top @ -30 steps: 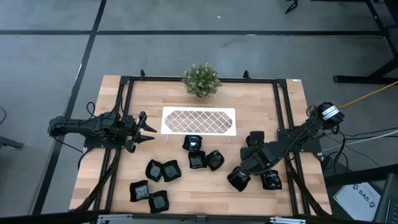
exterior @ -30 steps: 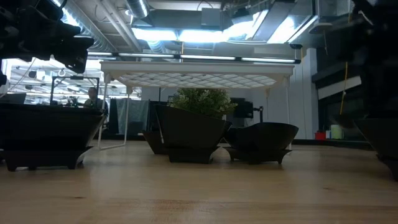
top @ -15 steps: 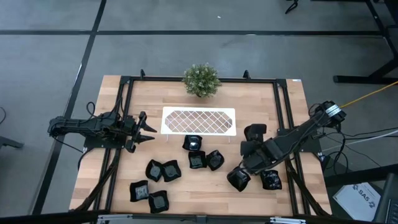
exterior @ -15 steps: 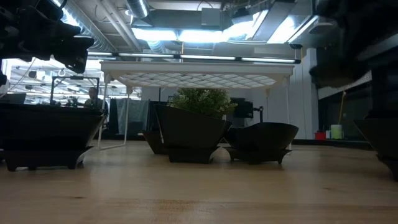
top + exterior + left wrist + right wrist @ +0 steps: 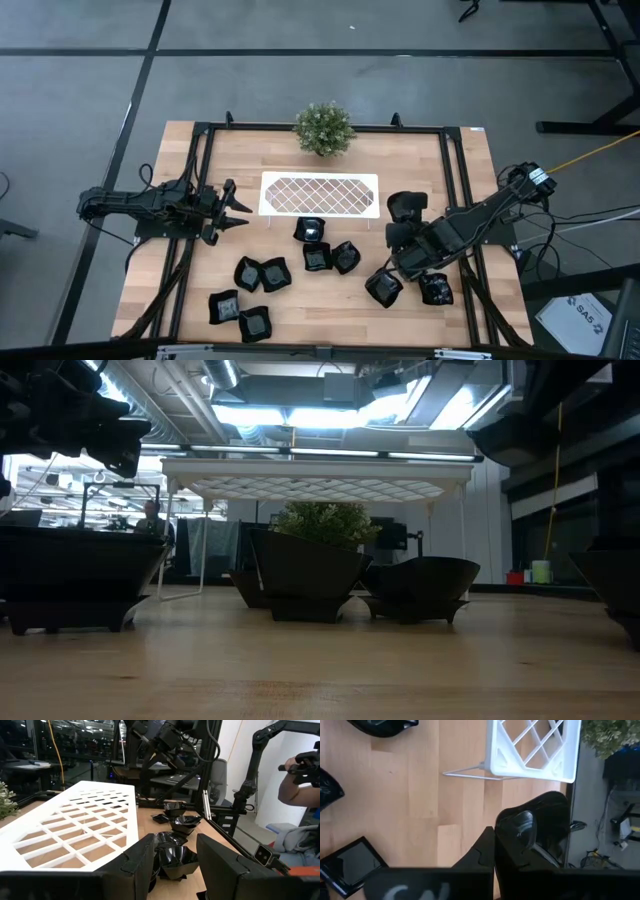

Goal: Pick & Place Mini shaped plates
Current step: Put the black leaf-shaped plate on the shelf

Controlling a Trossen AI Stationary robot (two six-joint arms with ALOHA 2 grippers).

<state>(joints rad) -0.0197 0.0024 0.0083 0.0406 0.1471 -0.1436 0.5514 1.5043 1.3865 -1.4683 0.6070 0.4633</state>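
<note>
1. Right gripper (image 5: 408, 222) clamped on a plate (image 5: 404, 206), lifted off the counter (image 5: 300, 300), just beside the right end of the tray (image 5: 320, 193).
2. In the right wrist view, held plate (image 5: 540, 827) pinched at its rim between the dark fingers (image 5: 482, 850), hanging near the tray's corner (image 5: 532, 747) and its wire leg.
3. Below that arm on the counter: one plate (image 5: 384, 288) and another (image 5: 436, 289), close together near the right rail.
4. Mid-counter cluster just in front of the tray: three plates (image 5: 311, 229), (image 5: 317, 258), (image 5: 346, 256), nearly touching.
5. Further left: a pair (image 5: 248, 272), (image 5: 274, 274) side by side; nearer the front edge two more (image 5: 224, 306), (image 5: 255, 323).
6. Left gripper (image 5: 240, 210) part open, empty, hovering left of the tray, well apart from the plates.
7. Left wrist view: open fingers (image 5: 142, 862) framing dishes (image 5: 172, 857) past the tray (image 5: 75, 820); a person's arm (image 5: 295, 790) far off beyond the counter.
8. Plant (image 5: 323, 128) at the back edge, behind the tray.
9. Low view: tray (image 5: 320, 470) standing raised on legs, plates (image 5: 305, 575), (image 5: 420, 585) beneath it.
</note>
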